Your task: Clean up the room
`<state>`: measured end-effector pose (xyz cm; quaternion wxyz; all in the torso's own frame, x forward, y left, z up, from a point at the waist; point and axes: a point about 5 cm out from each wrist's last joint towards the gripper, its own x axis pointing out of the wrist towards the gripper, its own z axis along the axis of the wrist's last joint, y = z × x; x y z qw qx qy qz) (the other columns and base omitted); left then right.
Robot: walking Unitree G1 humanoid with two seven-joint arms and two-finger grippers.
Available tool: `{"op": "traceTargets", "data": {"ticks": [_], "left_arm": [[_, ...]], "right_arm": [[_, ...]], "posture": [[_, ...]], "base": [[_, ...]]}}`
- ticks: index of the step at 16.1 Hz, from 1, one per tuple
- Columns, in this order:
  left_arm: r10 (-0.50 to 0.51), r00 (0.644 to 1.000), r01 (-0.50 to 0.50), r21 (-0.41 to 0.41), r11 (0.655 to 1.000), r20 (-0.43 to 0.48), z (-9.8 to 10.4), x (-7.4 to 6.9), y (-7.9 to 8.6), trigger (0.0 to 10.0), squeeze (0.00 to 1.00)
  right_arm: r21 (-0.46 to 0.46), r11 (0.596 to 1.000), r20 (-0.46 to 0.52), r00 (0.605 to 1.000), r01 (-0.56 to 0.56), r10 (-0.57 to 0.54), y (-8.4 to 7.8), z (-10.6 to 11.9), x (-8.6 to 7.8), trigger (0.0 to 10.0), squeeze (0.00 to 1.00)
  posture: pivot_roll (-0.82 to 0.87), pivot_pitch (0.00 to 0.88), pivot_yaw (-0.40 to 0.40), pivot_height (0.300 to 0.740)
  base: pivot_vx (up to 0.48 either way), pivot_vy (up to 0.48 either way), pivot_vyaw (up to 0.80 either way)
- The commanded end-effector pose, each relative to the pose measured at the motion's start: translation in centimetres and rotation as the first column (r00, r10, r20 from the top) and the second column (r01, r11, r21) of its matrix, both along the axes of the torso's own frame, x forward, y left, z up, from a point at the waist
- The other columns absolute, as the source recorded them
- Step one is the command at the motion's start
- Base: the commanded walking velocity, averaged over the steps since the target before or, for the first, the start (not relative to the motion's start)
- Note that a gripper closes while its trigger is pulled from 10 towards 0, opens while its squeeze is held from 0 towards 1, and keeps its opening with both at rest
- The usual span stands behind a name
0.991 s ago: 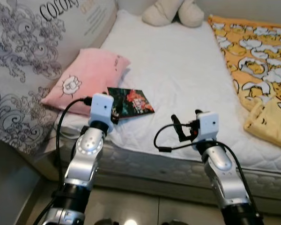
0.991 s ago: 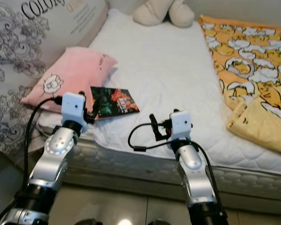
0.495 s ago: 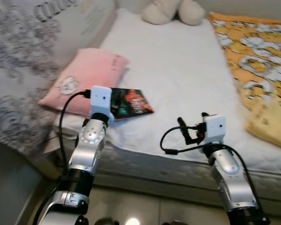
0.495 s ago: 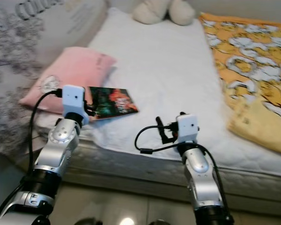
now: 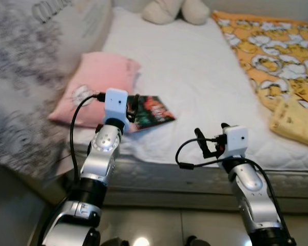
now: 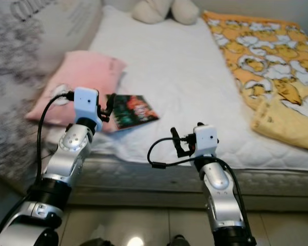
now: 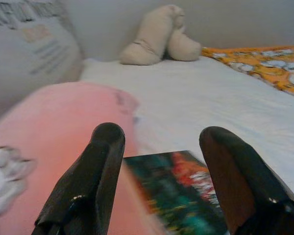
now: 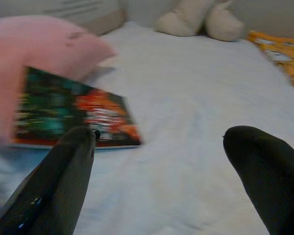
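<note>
Pink pillow [image 5: 95, 82] is crowding the book [image 5: 151, 110] just ahead of the wide left gripper [image 7: 159, 147].
Closing there is risking pinching pillow; the right gripper [image 8: 161, 147] is also gaping.

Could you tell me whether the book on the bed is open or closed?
Closed: the book lies flat, its cover facing up.

Your left end effector [image 5: 132, 106] covered the book's [image 5: 153, 111] near corner. The plush toy [image 5: 170, 10] was cut off at the frame's top. The book's cover print was blurred, unreadable.
</note>
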<state>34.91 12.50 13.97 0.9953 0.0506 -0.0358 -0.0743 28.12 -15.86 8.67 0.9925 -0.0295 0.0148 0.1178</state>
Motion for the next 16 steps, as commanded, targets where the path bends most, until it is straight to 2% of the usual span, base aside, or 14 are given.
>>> {"op": "traceTargets", "data": {"ticks": [1,2,4,7,12,16], "left_arm": [[0.006,1.0,-0.006,0.011,1.0,0.003,0.1,0.2,0.1,10.0,0.0],[0.003,1.0,-0.003,0.046,0.999,-0.004,0.0,0.3,0.0,10.0,0.0],[0.01,1.0,-0.01,0.044,0.999,0.005,0.1,0.6,0.0,10.0,0.0],[0.014,1.0,-0.015,0.022,1.0,0.002,0.2,0.8,0.0,10.0,0.0],[-0.016,1.0,0.016,0.064,0.998,-0.004,0.2,1.0,-0.4,10.0,0.0],[-0.008,1.0,0.008,0.042,0.999,-0.008,0.1,1.0,-0.3,10.0,0.0]], "right_arm": [[0.003,1.0,0.012,1.0,0.0,0.0,-0.1,0.4,0.0,10.0,0.0],[0.004,1.0,0.012,1.0,0.0,0.0,0.0,0.4,0.0,10.0,0.0],[0.008,1.0,0.011,1.0,0.002,-0.002,0.0,0.3,-0.2,10.0,0.0],[0.012,1.0,0.006,1.0,0.006,-0.007,-0.2,0.1,-0.7,10.0,0.0],[0.011,1.0,0.007,1.0,0.005,-0.005,-0.2,0.2,-0.8,10.0,0.0],[0.013,1.0,0.002,1.0,0.006,-0.006,-0.1,0.0,-1.1,10.0,0.0]], "posture": [[-0.06,0.049,-0.023,0.74],[-0.07,0.05,-0.02,0.74],[-0.07,0.055,-0.014,0.74],[-0.08,0.055,-0.007,0.74],[-0.09,0.047,0.003,0.74],[-0.09,0.045,0.009,0.74]], "base": [[0.33,0.326,0.0],[0.0,0.0,0.0],[0.0,0.0,0.0],[0.469,0.0,0.0],[0.466,0.0,0.0],[0.454,0.0,0.0]]}}
